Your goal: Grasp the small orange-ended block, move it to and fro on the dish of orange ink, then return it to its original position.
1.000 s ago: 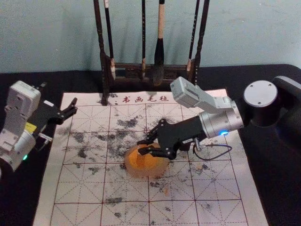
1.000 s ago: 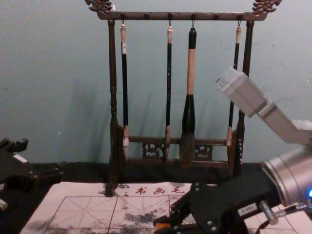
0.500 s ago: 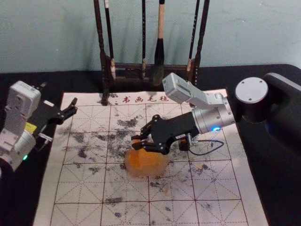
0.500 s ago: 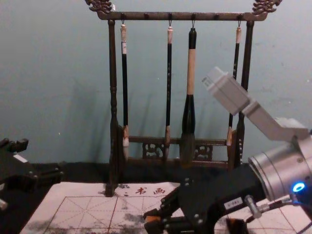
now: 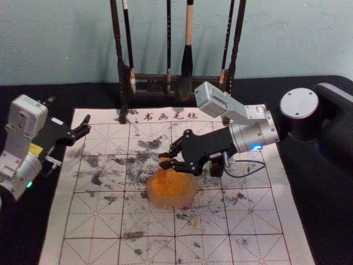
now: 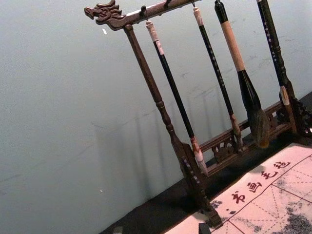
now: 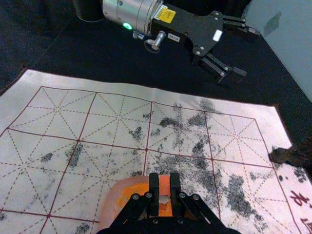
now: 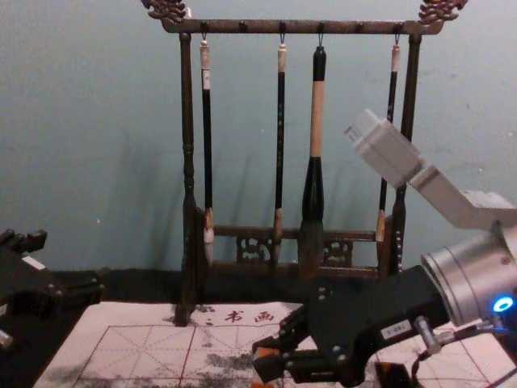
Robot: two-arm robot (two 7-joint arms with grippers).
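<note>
Pinching the small orange-ended block (image 7: 164, 185) at the far side of the round translucent dish of orange ink (image 5: 172, 203), the black right gripper (image 5: 164, 160) should stroke lightly and evenly; contact is unclear. The black left gripper (image 7: 246, 53) sits spread beside the white gridded mat (image 5: 94, 221).

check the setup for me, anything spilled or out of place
The white, red-gridded calligraphy mat carries scattered dark smudges, apparently ink, and faint orange flecks near the round, translucent dish of orange ink, possibly drips. The dish itself looks upright.
</note>
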